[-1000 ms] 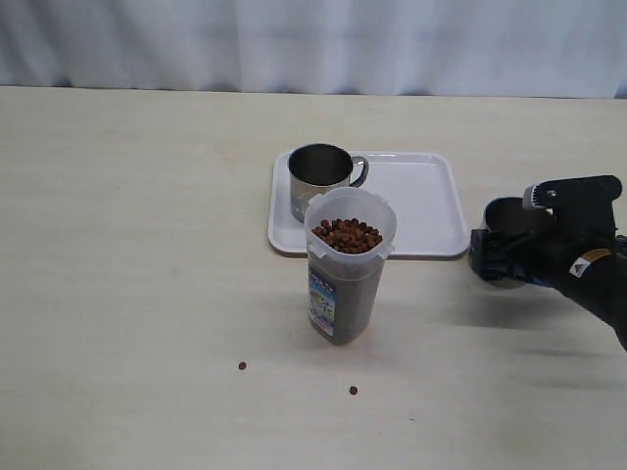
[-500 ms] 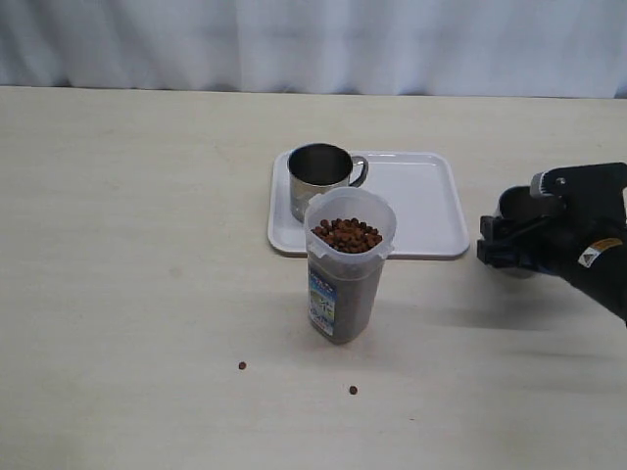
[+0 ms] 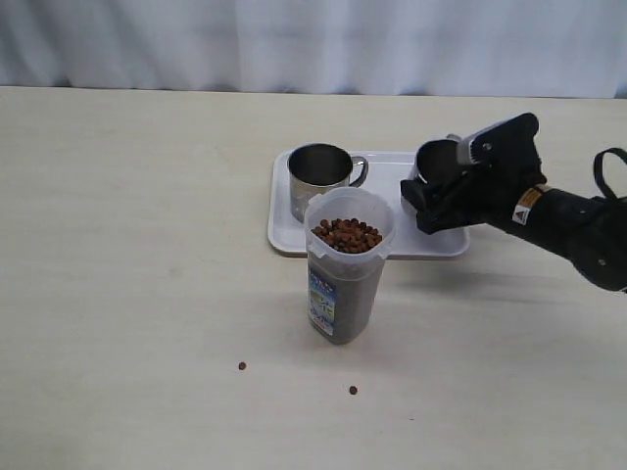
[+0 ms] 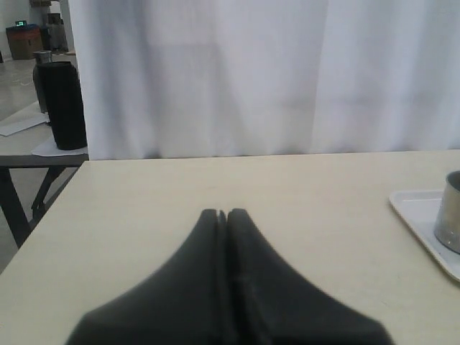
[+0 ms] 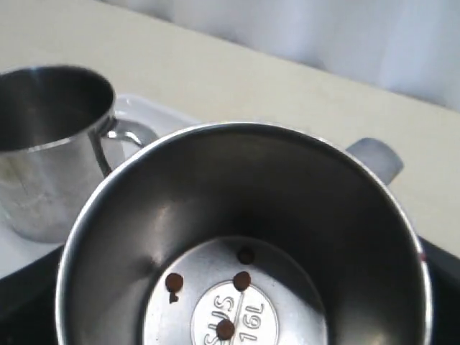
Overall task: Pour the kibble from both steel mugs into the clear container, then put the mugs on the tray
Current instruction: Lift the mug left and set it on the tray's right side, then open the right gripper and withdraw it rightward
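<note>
The clear container (image 3: 343,284) stands in front of the tray (image 3: 387,174), filled to near its rim with kibble (image 3: 346,235). One steel mug (image 3: 316,178) stands upright on the tray's left end; it also shows in the right wrist view (image 5: 43,144) and the left wrist view (image 4: 451,215). My right gripper (image 3: 439,204) is shut on the second steel mug (image 3: 435,161) and holds it over the tray's right half. That held mug (image 5: 287,194) has four kibble pellets (image 5: 242,280) left on its bottom. My left gripper (image 4: 223,214) is shut and empty, well above bare table.
Two stray kibble pellets lie on the table in front of the container, one (image 3: 242,365) to the left and one (image 3: 353,390) nearer the front. A white curtain hangs behind the table. A black cylinder (image 4: 62,104) stands on a separate table beyond the left side.
My right gripper has carried the second mug from the table right of the tray leftward and back, so that it now hangs over the tray's right half.
</note>
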`<move>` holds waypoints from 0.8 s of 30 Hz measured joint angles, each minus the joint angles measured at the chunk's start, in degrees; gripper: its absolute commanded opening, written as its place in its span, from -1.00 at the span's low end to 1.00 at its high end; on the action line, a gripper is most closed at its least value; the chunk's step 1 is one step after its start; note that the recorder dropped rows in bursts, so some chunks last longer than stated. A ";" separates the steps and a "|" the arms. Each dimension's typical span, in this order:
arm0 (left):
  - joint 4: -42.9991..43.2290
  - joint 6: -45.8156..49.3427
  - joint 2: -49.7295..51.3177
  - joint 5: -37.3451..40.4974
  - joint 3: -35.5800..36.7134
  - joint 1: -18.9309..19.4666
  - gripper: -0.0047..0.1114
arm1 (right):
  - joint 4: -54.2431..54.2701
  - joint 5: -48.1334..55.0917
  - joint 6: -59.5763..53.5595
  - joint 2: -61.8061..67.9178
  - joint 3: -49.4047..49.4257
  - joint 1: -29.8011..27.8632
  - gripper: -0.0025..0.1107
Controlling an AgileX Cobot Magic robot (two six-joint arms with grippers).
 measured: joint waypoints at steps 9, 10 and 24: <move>0.34 0.00 0.00 0.00 0.00 0.00 -0.92 | -2.21 1.10 1.58 -0.05 0.27 0.00 0.98; 0.43 0.00 0.00 0.00 0.00 0.00 -0.92 | -2.21 1.68 1.84 -1.33 0.89 0.00 0.98; 0.43 0.11 0.00 0.00 0.00 0.00 -0.92 | 22.50 23.32 5.95 -56.76 32.77 0.00 -0.87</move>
